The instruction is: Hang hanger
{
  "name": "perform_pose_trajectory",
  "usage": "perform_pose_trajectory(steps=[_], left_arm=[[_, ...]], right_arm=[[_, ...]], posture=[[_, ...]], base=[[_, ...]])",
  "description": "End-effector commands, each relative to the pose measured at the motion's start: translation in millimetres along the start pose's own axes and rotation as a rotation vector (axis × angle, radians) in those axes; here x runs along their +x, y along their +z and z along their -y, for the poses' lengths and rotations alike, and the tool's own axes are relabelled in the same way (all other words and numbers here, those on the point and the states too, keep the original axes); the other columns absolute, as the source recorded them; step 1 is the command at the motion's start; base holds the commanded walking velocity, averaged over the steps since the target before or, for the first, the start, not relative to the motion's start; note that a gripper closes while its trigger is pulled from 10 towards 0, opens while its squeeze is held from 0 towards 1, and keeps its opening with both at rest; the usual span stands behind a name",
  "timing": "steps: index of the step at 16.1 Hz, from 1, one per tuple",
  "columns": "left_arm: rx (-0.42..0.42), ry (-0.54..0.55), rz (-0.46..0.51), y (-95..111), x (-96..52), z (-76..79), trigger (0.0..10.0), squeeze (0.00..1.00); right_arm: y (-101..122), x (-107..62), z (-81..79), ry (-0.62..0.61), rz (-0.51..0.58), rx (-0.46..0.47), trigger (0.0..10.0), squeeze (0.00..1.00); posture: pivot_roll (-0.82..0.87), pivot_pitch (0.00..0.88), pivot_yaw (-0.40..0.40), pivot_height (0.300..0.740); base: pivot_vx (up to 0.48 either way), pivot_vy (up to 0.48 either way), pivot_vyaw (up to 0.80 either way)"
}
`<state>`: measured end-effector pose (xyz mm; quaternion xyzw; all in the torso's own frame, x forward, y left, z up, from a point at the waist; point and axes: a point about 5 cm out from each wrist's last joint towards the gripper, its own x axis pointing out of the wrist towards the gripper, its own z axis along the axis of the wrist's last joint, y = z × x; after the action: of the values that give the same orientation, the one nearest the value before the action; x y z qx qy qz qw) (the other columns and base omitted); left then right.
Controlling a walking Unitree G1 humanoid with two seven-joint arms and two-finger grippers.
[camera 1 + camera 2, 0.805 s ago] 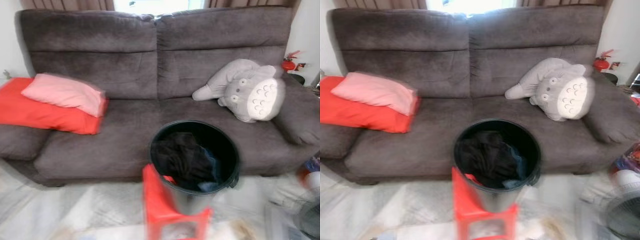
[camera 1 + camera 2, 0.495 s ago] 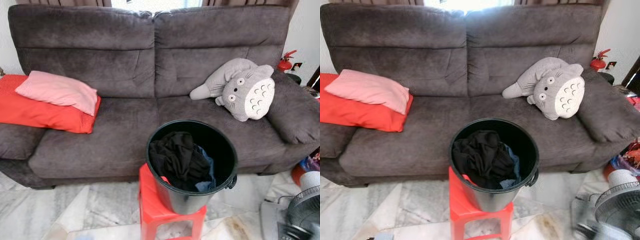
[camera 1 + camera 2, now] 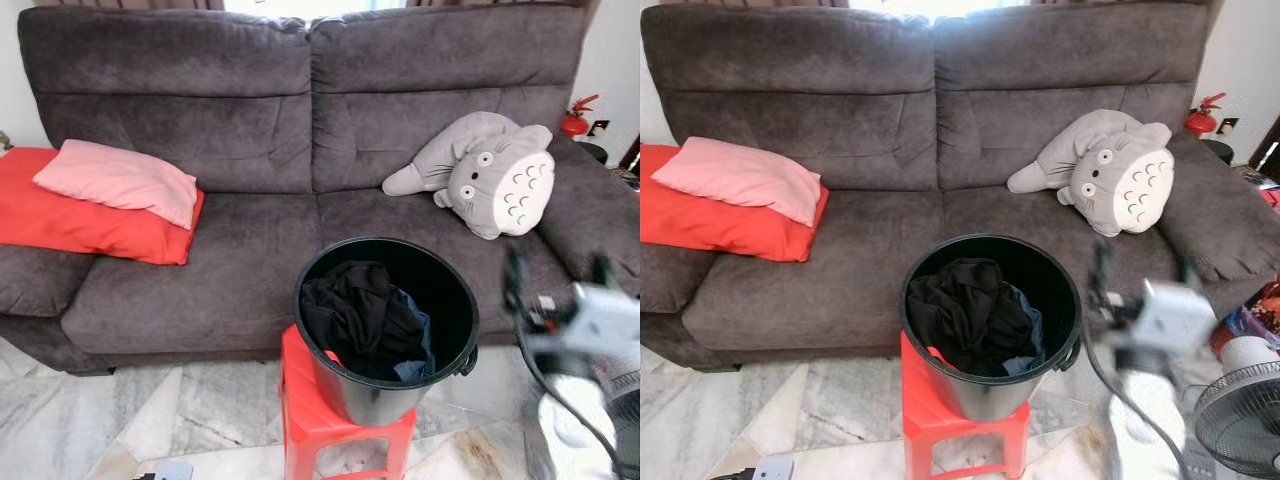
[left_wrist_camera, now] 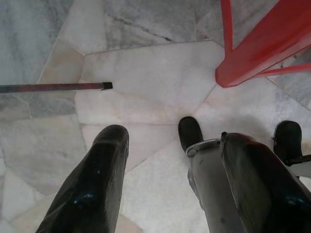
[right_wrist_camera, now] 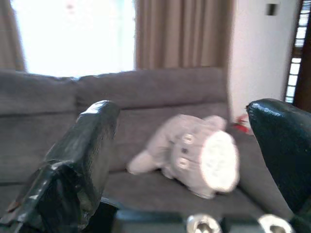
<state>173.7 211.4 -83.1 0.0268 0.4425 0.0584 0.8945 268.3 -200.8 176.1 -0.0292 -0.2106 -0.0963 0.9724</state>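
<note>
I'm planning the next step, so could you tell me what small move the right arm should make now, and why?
Probably lower the right gripper over the black bucket. It hangs open and empty beside the rim, and the dark clothes inside are the likeliest place for a hanger, though none can be made out.

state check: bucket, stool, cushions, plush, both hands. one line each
black bucket: upright on the stool, holding dark clothes
red stool: standing on the marble floor, before the sofa
pink cushion: lying on the red cushion
red cushion: flat on the sofa's left end
grey plush toy: leaning against the sofa back
right hand: raised beside the bucket, open, empty, blurred
left hand: pointing down at the floor, open, empty
</note>
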Motion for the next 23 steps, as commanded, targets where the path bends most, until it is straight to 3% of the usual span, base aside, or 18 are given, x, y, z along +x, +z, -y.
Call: perform_pose_trajectory(steps=[1,5,11,15,19,22,23], left_arm=[[-0.014,0.033,-0.021,-3,-0.7,-8.0,10.0,0.0],[-0.025,0.046,0.019,13,2.4,-13.4,10.0,0.0],[-0.009,0.033,0.015,13,2.5,-11.4,10.0,0.0],[-0.03,0.045,0.009,4,0.1,-13.0,10.0,0.0],[-0.013,0.016,-0.006,-1,-0.7,-8.9,10.0,0.0],[0.097,-0.06,-0.018,0,0.2,-1.0,10.0,0.0],[0.221,-0.168,-0.016,-3,-1.2,9.7,10.0,0.0]], right_arm=[[-7,0.5,-1.8,-0.017,-0.036,0.007,10.0,0.0],[0,9.1,-10.2,-0.004,-0.025,0.025,10.0,0.0],[-5,-0.7,-18.1,0.011,-0.081,0.037,10.0,0.0],[-14,-4.3,-11.5,-0.021,-0.143,0.087,10.0,0.0],[-11,-5.7,-7.5,-0.04,-0.145,0.07,10.0,0.0],[-15,-11.8,-6.0,-0.068,-0.18,0.076,10.0,0.0],[-17,-13.0,-3.4,-0.095,-0.199,0.102,10.0,0.0]], posture=[[-0.18,0.055,0.031,0.74],[-0.19,0.032,0.043,0.74],[-0.2,0.024,0.048,0.74],[-0.18,0.03,0.023,0.74],[-0.2,0.046,0.02,0.74],[-0.22,0.057,0.002,0.74],[-0.22,0.067,-0.004,0.74]], base=[[0.0,0.0,0.0],[0.0,0.0,0.5],[0.0,0.0,0.76],[0.0,0.0,0.33],[0.0,0.0,0.0],[0.0,0.0,0.0],[0.0,0.0,0.0]])
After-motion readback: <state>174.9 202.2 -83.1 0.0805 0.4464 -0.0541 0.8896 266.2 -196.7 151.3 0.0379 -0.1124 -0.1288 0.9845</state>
